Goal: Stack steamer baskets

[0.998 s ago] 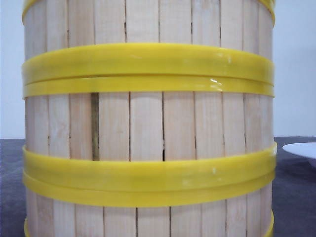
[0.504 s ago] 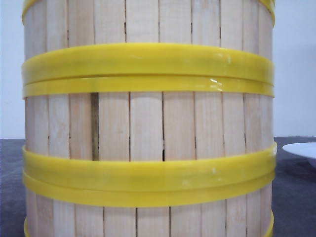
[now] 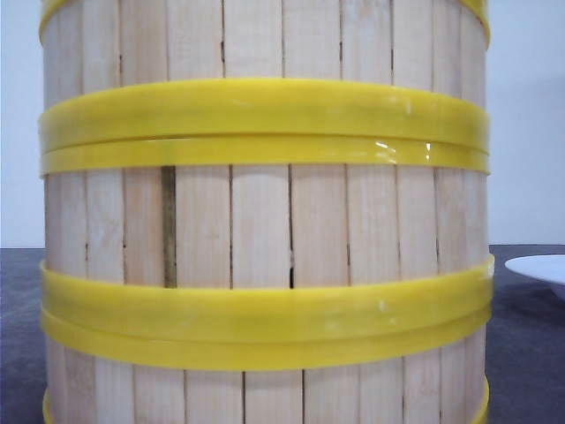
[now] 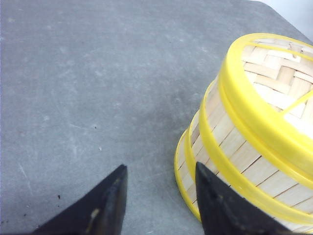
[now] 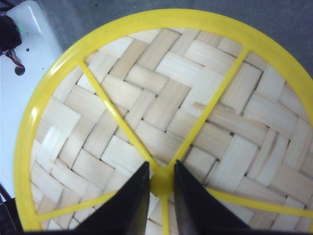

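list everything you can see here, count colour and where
steamer baskets: a stack, at least three tiers showing, pale wood slats with yellow rim bands, filling the front view; woven floor with yellow spokes on top
white plate: one, white, on the table right of the stack, only its edge showing
table: one, dark grey, under everything
white device: one, white with wires, beside the stack in the right wrist view
left gripper: black fingers, open, beside the stack's base
right gripper: black fingers, either side of the yellow hub of the top basket

A white plate sits on the dark grey table, perhaps near its edge.
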